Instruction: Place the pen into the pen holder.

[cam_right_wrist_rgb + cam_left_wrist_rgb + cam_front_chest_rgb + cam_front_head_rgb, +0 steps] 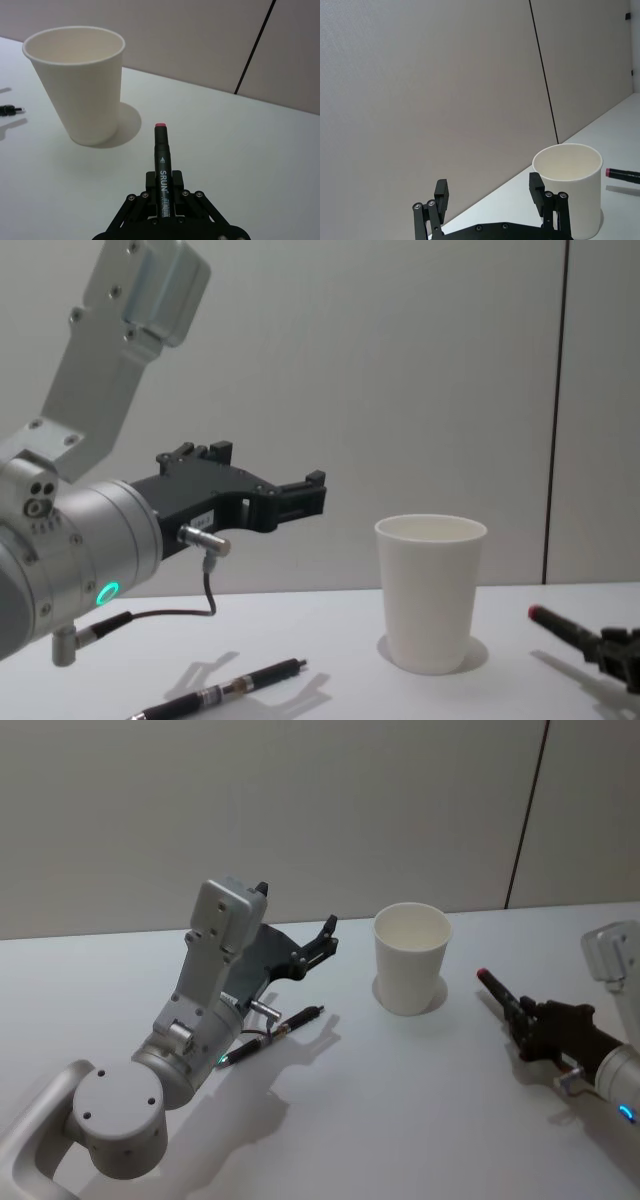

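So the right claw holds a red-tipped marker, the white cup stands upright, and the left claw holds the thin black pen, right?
Not quite. The left claw is open and empty, up above the table; the thin black pen lies on the table below it, as the head view shows. The rest holds: the right claw grips the red-tipped marker and the white cup stands upright.

Desk [400, 1120]: white and smooth
Wall [300, 800]: grey panels behind the desk
Seam [527, 815]: thin dark line running between two panels
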